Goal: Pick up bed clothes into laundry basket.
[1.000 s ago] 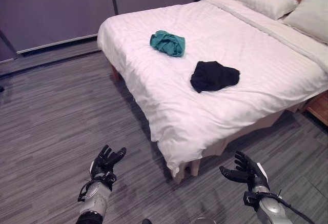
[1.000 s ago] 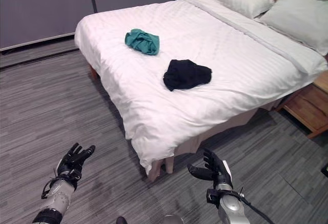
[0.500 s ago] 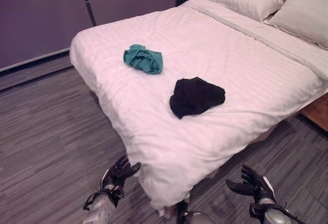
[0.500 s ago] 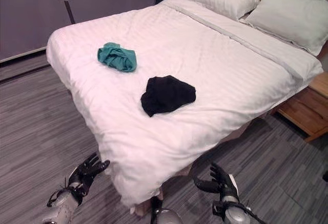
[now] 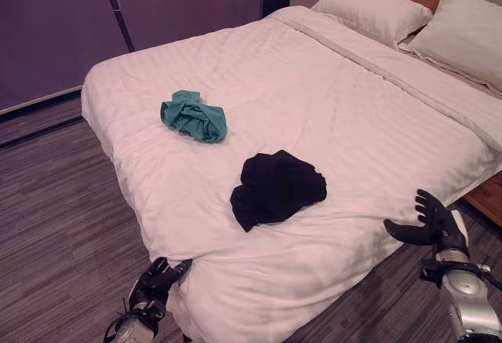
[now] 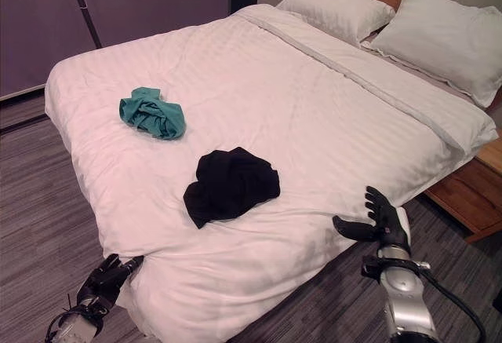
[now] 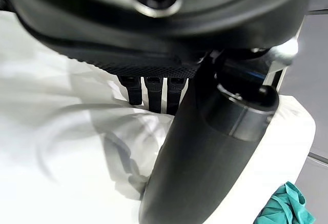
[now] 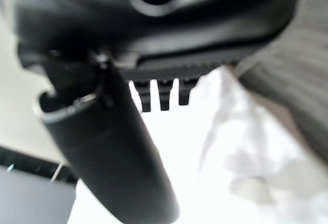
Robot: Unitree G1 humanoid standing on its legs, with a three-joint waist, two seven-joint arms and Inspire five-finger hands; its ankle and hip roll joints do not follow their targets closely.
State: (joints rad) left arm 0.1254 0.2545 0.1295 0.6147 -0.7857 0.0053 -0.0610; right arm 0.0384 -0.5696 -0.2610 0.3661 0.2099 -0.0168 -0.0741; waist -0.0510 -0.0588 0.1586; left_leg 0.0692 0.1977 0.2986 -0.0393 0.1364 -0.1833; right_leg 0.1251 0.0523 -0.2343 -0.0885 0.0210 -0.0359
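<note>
Here I see my left hand (image 5: 157, 276) with relaxed, empty fingers at the near corner of the white bed (image 5: 329, 107), touching the hanging duvet, and my right hand (image 6: 384, 219) spread and empty beside the bed's side edge. Between and beyond them lies the black garment (image 5: 276, 187). Farther past my left hand sits the crumpled teal garment (image 5: 194, 117).
</note>
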